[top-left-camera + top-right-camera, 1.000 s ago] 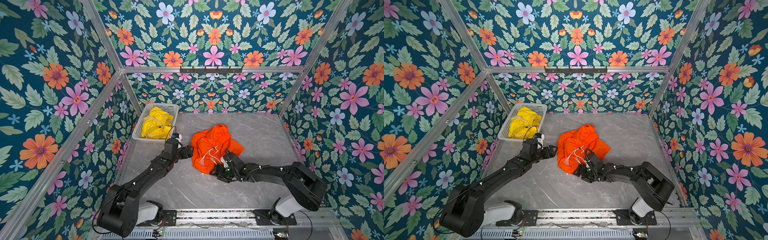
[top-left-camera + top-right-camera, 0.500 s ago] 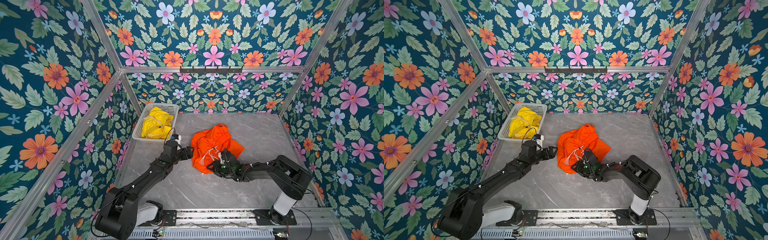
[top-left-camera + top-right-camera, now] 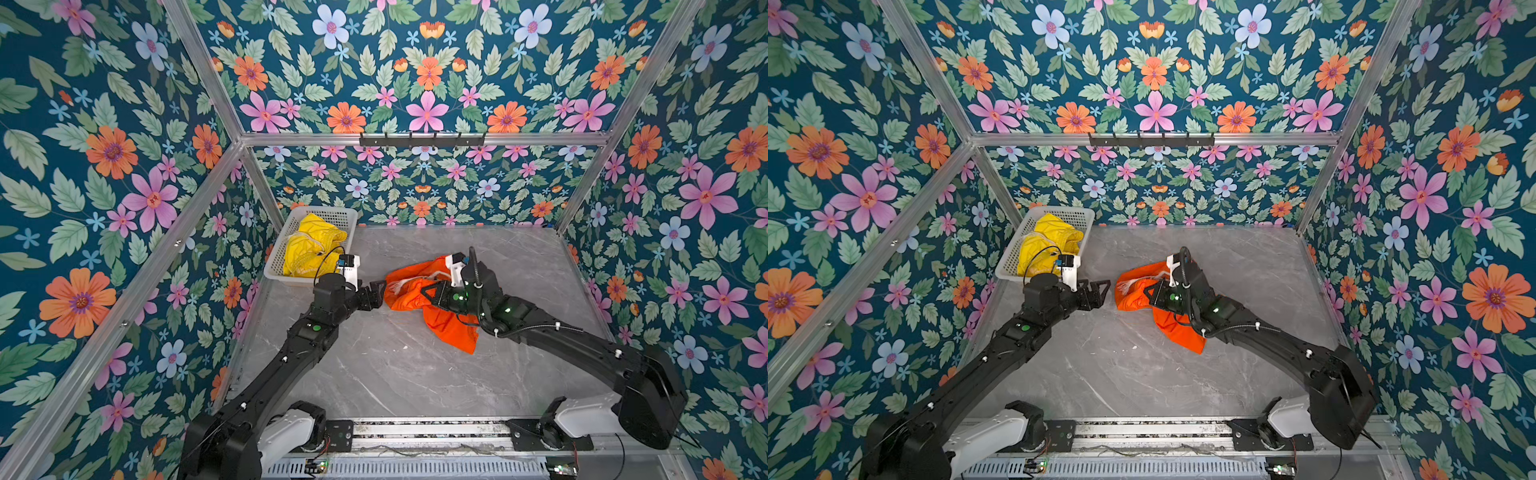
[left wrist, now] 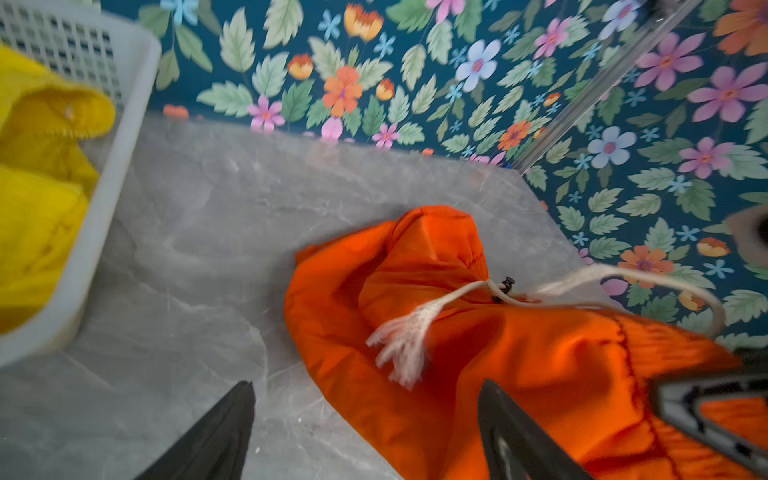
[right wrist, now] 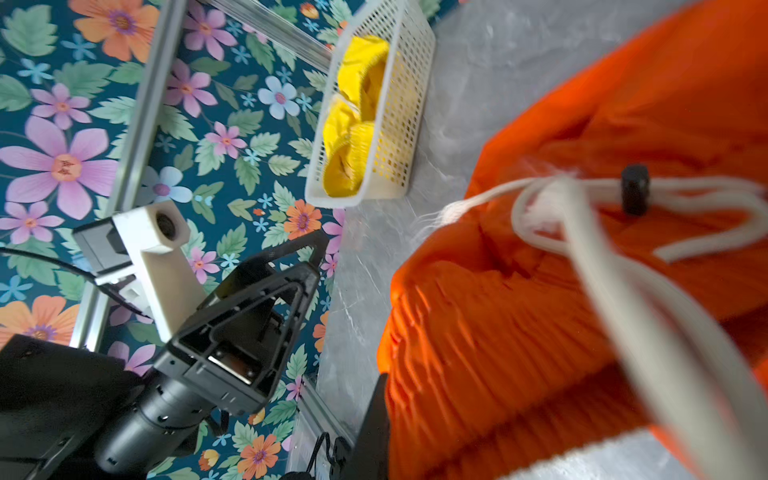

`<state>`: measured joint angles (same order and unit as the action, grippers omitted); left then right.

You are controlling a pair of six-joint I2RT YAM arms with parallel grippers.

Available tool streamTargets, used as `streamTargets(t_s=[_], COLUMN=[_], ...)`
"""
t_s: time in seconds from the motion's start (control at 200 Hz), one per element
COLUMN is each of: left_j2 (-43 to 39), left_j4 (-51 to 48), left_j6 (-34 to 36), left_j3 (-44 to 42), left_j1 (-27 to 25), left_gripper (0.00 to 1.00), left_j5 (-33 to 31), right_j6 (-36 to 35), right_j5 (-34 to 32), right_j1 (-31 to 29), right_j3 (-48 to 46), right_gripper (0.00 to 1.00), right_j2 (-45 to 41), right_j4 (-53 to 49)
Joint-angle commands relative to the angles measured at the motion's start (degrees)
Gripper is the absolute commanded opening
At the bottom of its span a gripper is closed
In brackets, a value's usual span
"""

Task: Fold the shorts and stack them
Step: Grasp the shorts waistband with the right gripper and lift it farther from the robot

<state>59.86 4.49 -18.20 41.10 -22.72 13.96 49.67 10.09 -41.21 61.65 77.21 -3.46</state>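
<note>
Two pairs, neither folded: the crumpled bright orange thin-fabric shorts (image 3: 449, 328) hang from the right gripper mid-table over the grey marbled tabletop (image 3: 395, 382), the bright yellow shorts (image 3: 311, 245) bunched in the white perforated plastic basket (image 3: 332, 212) at the back. Right gripper (image 3: 430, 292) is clenched on the orange waistband, I think, the wrist view being blurred. The left gripper (image 3: 377, 293) is spread wide just beside the cloth. Risk: the loose whitish drawstring (image 4: 415, 328) could get pinched instead of fabric, and a one-sided pull would twist the bundle.

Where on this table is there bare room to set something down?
Bare: the front of the table, between left arm and right arm, from the orange shorts to the rail; and the back right, between those shorts and the walls. Crowded: the left middle, where basket, left arm and shorts nearly meet.
</note>
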Motion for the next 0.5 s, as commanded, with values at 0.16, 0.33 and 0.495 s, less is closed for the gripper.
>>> streamTargets(t_s=[0.16,0.33,0.495], left_j2=[-2.6,-4.1,-4.9], left_j4=[-5.4,-5.7,-5.1], left_j6=[13.8,16.8,20.3], left_j3=[4.4,5.9,4.5], left_j1=[-0.1,-0.1,0.0], left_gripper=[0.83,0.83,0.81], left_j5=[6.2,8.9,11.1], right_j6=[-16.2,-20.2,-21.9], right_j5=[-2.5,-4.3,-5.2], right_j1=[2.6,3.0,3.3], right_j3=[17.0,27.8,35.9], right_gripper=[0.01,0.0,0.0], right_j2=[-2.6,-1.0,0.3], right_j4=[-19.3,-24.1,-26.5])
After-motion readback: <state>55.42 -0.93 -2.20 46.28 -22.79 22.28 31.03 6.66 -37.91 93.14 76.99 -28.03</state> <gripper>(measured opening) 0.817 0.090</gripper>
